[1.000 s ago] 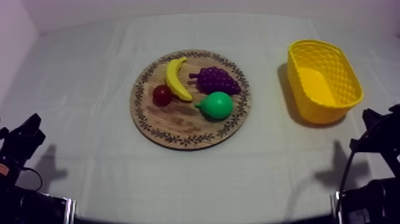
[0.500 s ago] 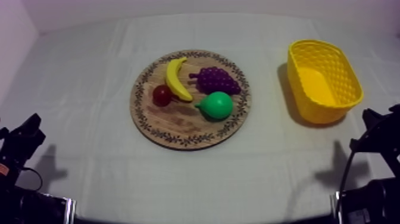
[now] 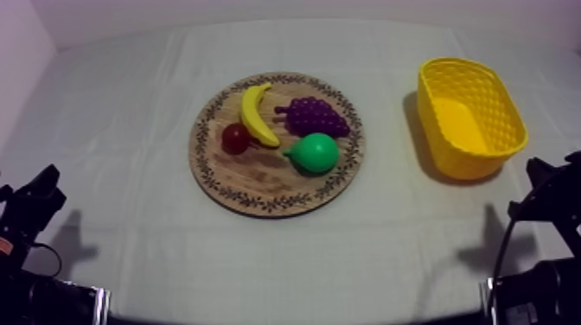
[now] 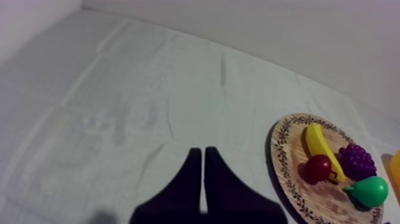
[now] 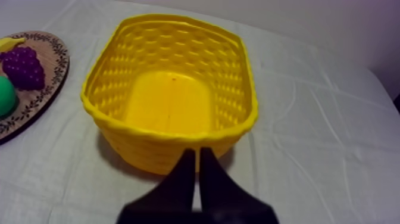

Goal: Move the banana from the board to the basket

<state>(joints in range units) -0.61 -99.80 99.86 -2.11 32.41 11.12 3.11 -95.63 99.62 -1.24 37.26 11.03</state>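
The banana (image 4: 318, 143) lies ahead-right of the left end effector (image 4: 199, 155), its length running roughly away from it. It and the right end effector (image 5: 195, 155) sit narrow, empty.

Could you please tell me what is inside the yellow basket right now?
Nothing can be seen in the yellow lattice plastic basket: its floor and far walls are bare. In the right wrist view the inner face of its near wall is covered by the rim.

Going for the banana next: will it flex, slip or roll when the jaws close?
The banana looks like moulded plastic, so probably stiff and light. Its smooth curved skin may slip unless gripped across its middle. The small red fruit close beside it could roll if nudged.
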